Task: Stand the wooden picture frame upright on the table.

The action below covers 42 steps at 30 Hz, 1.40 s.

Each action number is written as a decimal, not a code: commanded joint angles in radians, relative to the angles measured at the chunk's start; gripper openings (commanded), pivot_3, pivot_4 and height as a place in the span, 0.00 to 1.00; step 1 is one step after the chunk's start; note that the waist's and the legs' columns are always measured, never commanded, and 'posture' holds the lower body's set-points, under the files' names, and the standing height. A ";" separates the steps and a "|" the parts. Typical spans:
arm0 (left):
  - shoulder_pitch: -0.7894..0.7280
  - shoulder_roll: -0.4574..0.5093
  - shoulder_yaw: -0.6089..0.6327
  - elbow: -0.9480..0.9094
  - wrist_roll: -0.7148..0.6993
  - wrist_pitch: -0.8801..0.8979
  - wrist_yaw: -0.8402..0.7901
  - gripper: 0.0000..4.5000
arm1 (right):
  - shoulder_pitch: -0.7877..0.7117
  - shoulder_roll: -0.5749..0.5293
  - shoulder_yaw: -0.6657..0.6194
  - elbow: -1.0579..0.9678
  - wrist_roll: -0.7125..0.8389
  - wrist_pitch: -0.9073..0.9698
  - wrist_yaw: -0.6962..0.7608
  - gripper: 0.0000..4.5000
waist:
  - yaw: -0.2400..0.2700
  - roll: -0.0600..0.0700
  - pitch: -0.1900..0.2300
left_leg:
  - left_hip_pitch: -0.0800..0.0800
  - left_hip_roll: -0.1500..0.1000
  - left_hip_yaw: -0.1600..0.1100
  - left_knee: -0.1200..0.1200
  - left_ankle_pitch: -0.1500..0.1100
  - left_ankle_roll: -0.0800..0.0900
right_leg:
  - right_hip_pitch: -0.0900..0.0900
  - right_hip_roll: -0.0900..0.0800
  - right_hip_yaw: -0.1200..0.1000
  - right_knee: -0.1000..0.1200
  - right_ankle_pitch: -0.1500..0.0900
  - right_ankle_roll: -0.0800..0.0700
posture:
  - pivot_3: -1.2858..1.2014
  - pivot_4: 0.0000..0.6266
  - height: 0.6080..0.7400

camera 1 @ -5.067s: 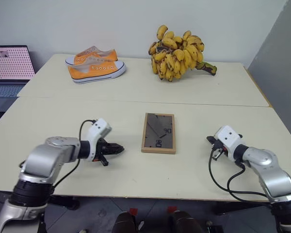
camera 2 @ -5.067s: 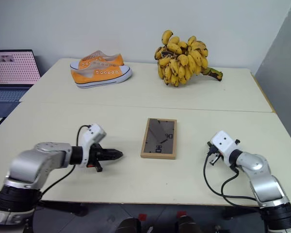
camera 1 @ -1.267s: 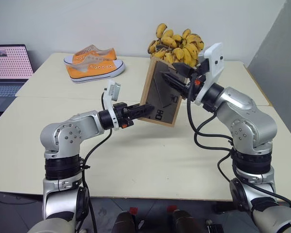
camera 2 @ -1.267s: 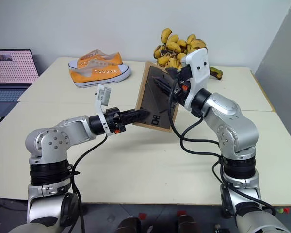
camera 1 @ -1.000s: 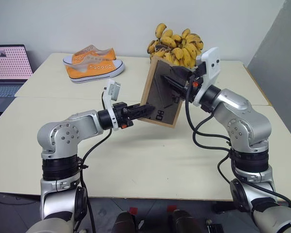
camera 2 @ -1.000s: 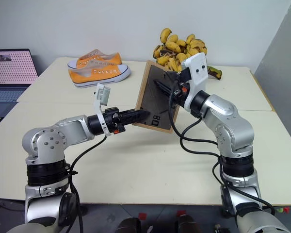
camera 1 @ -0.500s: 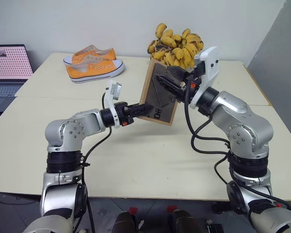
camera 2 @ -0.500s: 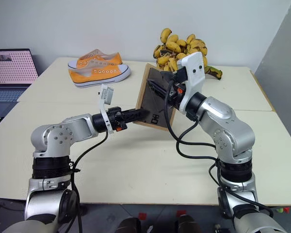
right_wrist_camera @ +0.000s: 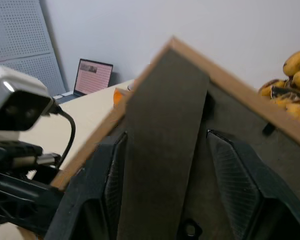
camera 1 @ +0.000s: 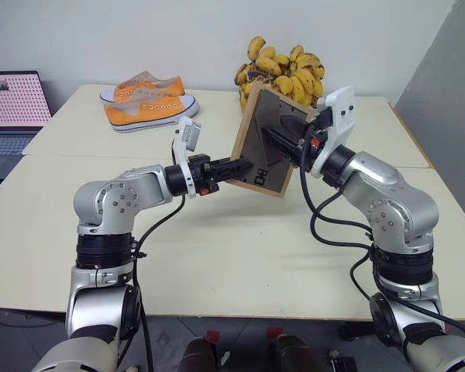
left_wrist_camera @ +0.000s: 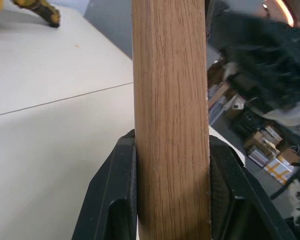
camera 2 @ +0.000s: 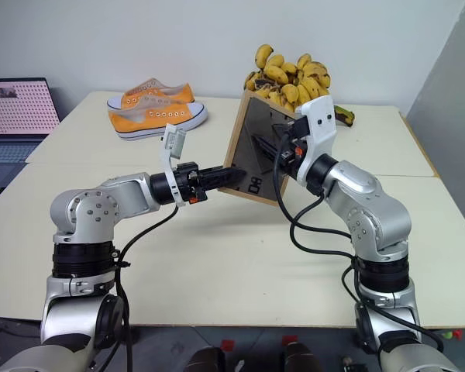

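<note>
The wooden picture frame point(camera 1: 257, 128) hangs tilted in the air above the table point(camera 1: 217, 256), its dark back panel turned toward me. My left gripper point(camera 1: 242, 166) is shut on the frame's lower left wooden edge. In the left wrist view, both black fingers point(left_wrist_camera: 121, 185) press against that light-wood edge point(left_wrist_camera: 171, 90). My right gripper point(camera 1: 277, 134) reaches in from the right against the back panel. It is open, with its fingers point(right_wrist_camera: 235, 190) on either side of the lifted stand flap point(right_wrist_camera: 165, 110).
A bunch of bananas point(camera 1: 283, 70) lies on the table just behind the frame. A pair of orange shoes point(camera 1: 147, 101) sits at the back left. A laptop point(camera 1: 12, 105) stands beyond the table's left edge.
Five seconds ago the frame lay flat on the table with both grippers apart from it. Over the last second, the held frame and both grippers shifted slightly right and the frame tilted further.
</note>
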 commanded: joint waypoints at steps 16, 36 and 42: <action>-0.095 -0.009 -0.004 0.144 0.055 -0.110 -0.032 0.29 | 0.019 0.038 -0.038 -0.199 0.079 0.106 -0.093 0.59 | 0.001 0.000 0.000 | -0.001 0.000 -0.003 0.000 0.000 0.000 | 0.000 0.000 -0.003 0.000 0.000 -0.001 | 0.52 0.24 1.00; -0.128 -0.013 0.047 0.077 -0.020 -0.052 -0.005 0.29 | 0.093 -0.185 0.069 -0.076 -0.130 -0.085 0.039 0.84 | 0.002 0.002 0.002 | -0.001 0.000 -0.005 -0.001 0.000 0.000 | 0.000 0.000 -0.006 0.000 -0.002 -0.003 | 0.52 0.24 1.00; -0.104 0.025 0.050 0.080 -0.021 -0.032 -0.004 0.29 | 0.224 -0.362 0.033 -0.117 -0.163 -0.179 0.176 0.84 | 0.006 0.002 0.002 | -0.002 0.000 -0.006 -0.001 0.000 0.000 | 0.001 0.000 -0.006 -0.002 -0.002 -0.003 | 0.52 0.24 1.00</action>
